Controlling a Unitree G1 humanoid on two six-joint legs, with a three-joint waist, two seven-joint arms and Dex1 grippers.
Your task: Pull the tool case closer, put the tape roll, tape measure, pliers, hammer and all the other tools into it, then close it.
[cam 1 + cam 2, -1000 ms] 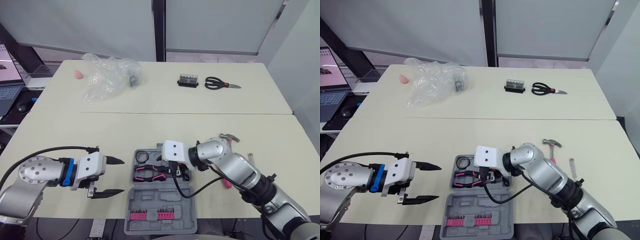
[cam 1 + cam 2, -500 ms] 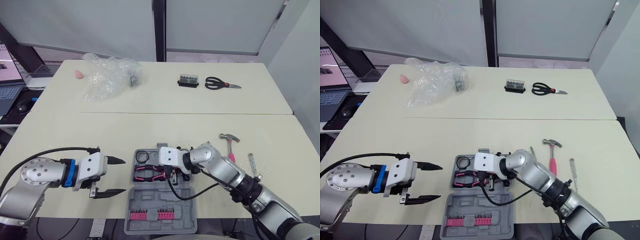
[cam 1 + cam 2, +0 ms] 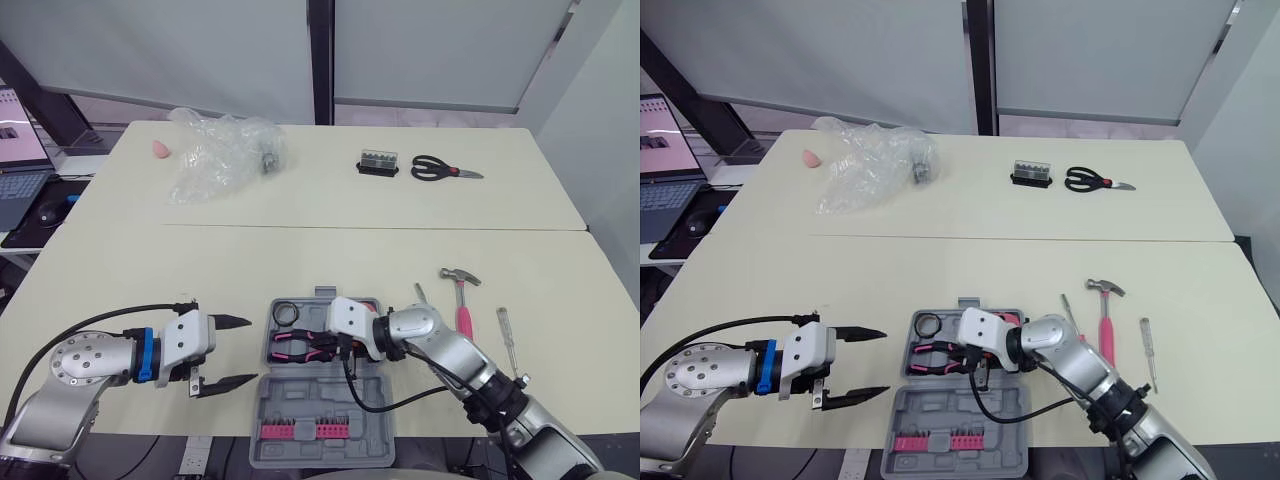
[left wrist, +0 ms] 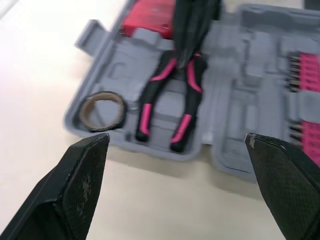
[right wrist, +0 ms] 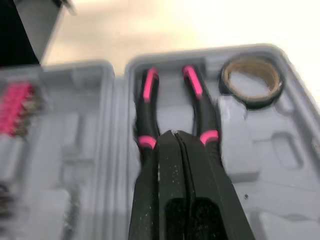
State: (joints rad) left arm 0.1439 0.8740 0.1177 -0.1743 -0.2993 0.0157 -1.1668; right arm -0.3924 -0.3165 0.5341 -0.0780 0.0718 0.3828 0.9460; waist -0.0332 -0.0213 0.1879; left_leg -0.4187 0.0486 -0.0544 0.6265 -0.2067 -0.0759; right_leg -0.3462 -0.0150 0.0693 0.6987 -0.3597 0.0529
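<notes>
From the head camera: grey plastic tool case (image 3: 320, 395) lying open at the near edge of the cream table (image 3: 300, 260), close in, so counted as pulled. Inside its tray half, brownish tape roll (image 3: 283, 313) in the far-left corner, with black-and-pink pliers (image 3: 290, 347) bedded just beside it. Right gripper (image 3: 323, 350) down in the tray at the pliers' head. Left gripper (image 3: 250, 350) hovering just beside the case's left side, jaws spread wide, holding nothing. Not yet packed: pink-handled hammer (image 3: 462, 305) and slim screwdriver (image 3: 508, 335) on the table right of the case, another thin tool (image 3: 420, 293) between case and hammer, plus black-handled scissors (image 3: 440, 168) and small black bit box (image 3: 377, 162) near the far edge. From the left wrist: same tray, tape roll and pliers seated in moulded recesses, and a red block (image 4: 150, 15) beyond the pliers, possibly the tape measure, cannot tell. From the right wrist: fingers (image 5: 150, 200) pressed together with no gap, tips over the pliers' joint; whether nipping the head, cannot tell. Judged roughly a third done, with the loose tools and the lid to go.
</notes>
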